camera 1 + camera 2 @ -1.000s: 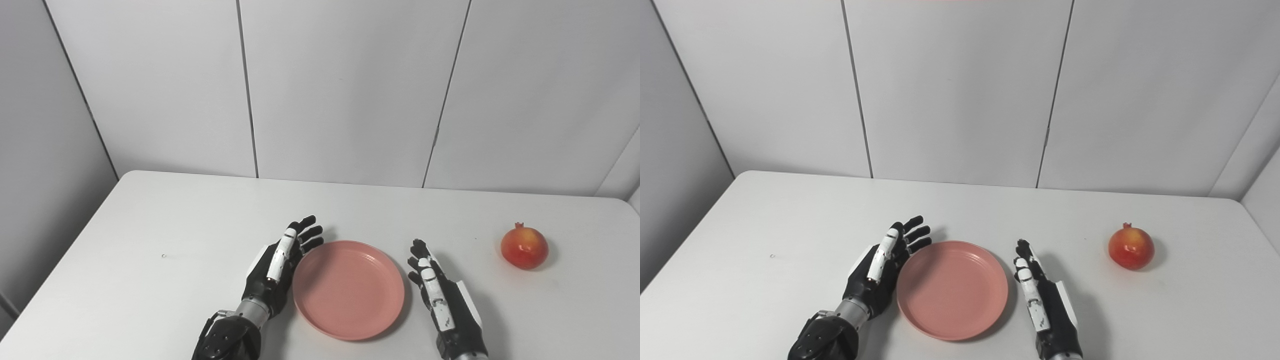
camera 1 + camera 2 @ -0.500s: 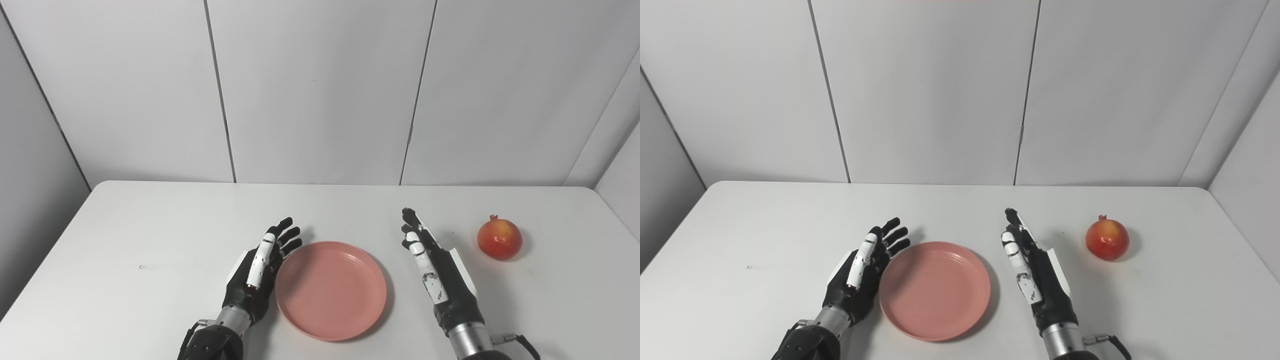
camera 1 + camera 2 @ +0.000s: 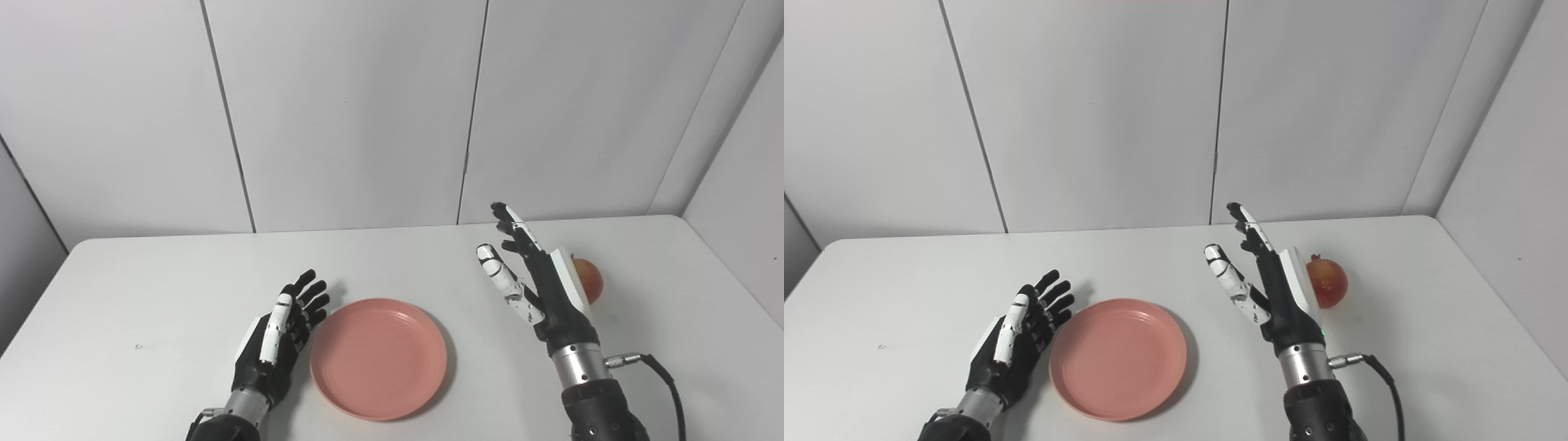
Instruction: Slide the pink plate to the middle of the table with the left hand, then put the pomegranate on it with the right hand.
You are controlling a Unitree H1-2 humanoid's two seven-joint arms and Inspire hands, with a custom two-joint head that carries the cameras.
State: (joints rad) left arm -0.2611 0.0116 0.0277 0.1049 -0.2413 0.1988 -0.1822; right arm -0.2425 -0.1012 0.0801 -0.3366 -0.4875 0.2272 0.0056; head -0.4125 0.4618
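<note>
The pink plate (image 3: 378,357) lies flat on the white table, near its front edge. My left hand (image 3: 277,334) rests open on the table just left of the plate, fingers spread and close to its rim. My right hand (image 3: 534,283) is raised above the table to the right of the plate, open, with fingers pointing up and away. The red-orange pomegranate (image 3: 1327,282) sits on the table right behind that hand, which partly hides it; in the left eye view only the pomegranate's right side (image 3: 589,279) shows.
The white table (image 3: 153,294) has rounded corners and grey wall panels close behind it. A black cable (image 3: 664,380) runs from my right wrist. A tiny speck (image 3: 138,346) lies at the far left of the table.
The camera has swung to the right. My right hand has lifted off the table and moved forward and right, next to the pomegranate, with its thumb spread. The left hand and plate stay put.
</note>
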